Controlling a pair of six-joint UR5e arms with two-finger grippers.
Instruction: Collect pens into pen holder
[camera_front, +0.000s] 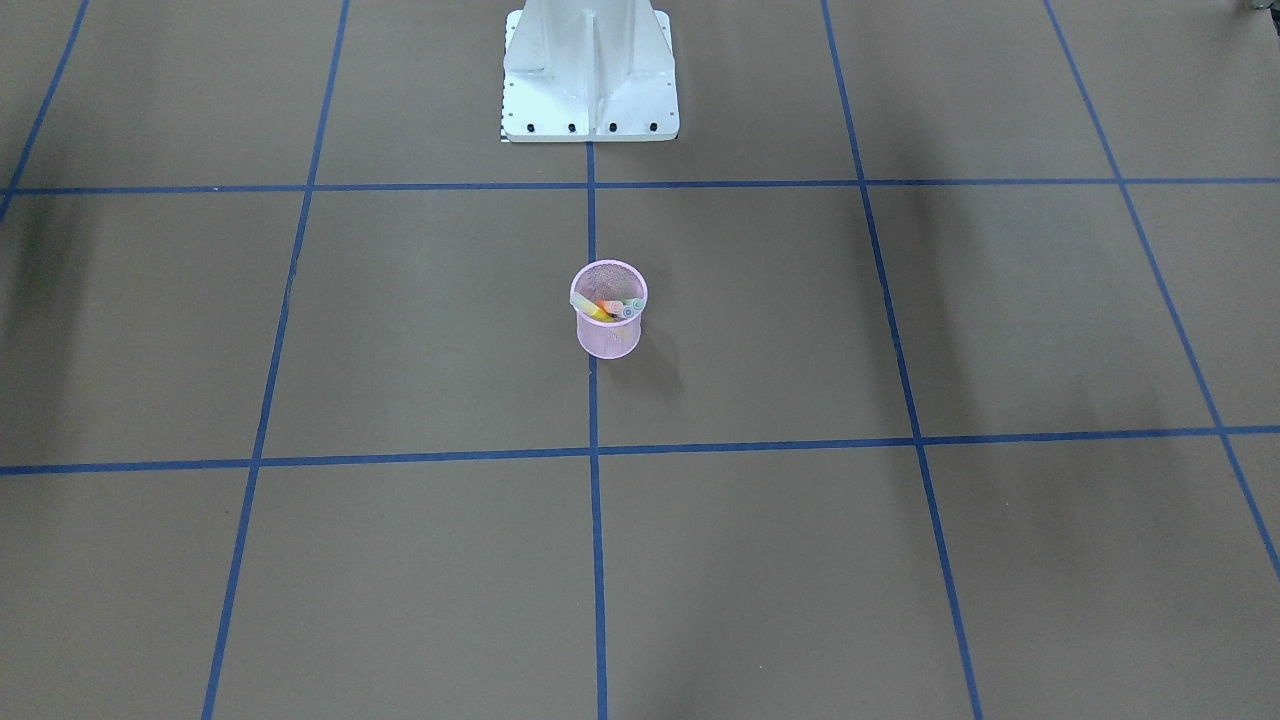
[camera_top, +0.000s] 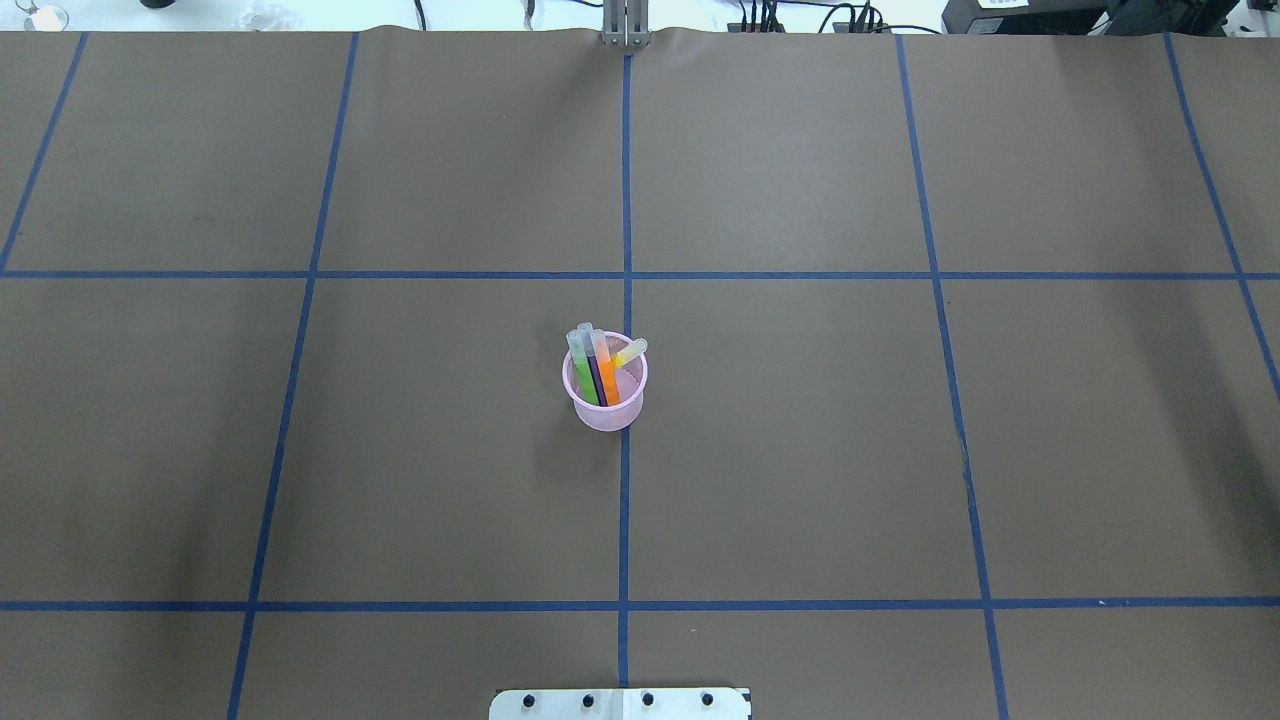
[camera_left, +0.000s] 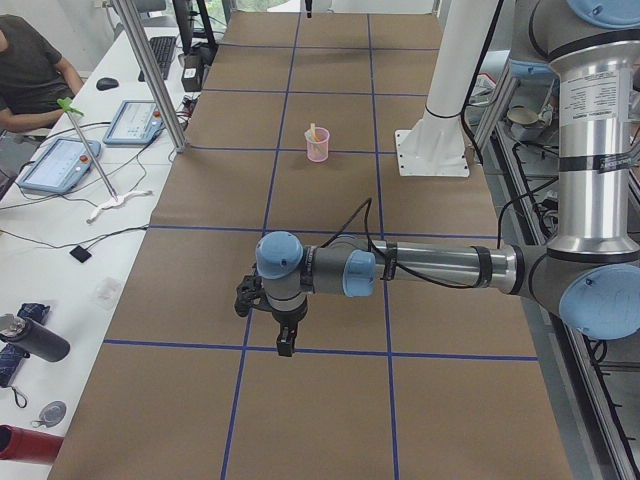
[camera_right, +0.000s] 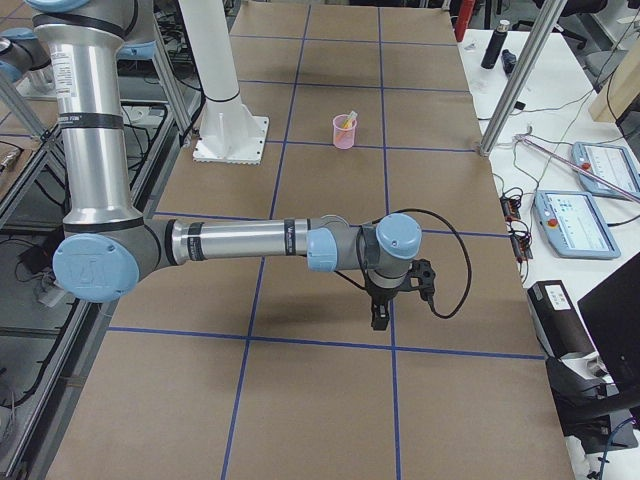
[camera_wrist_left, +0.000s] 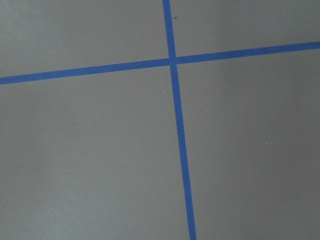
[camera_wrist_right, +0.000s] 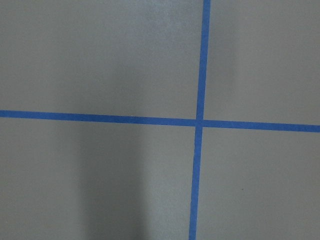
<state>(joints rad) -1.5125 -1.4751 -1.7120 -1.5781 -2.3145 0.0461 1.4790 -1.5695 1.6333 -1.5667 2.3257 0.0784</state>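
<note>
Hanging above the brown surface (camera_top: 800, 450) at opposite ends, the left gripper (camera_left: 287, 338) and right gripper (camera_right: 380, 316) are pointing downward. They are appearing only in the side views, so I cannot tell how far their jaws are standing apart. Both wrist views are showing just blue tape lines (camera_wrist_left: 176, 125). The pink pen holder (camera_top: 605, 405) is standing upright at the centre, well apart from both grippers. It is holding the green pen (camera_top: 581, 378), purple pen (camera_top: 596, 380), orange pen (camera_top: 607, 378) and yellow pen (camera_top: 631, 351).

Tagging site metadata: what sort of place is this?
Probably a robotics lab: left arm over a paper-covered table with a blue tape grid, teach pendants on the side bench, an operator seated there.
</note>
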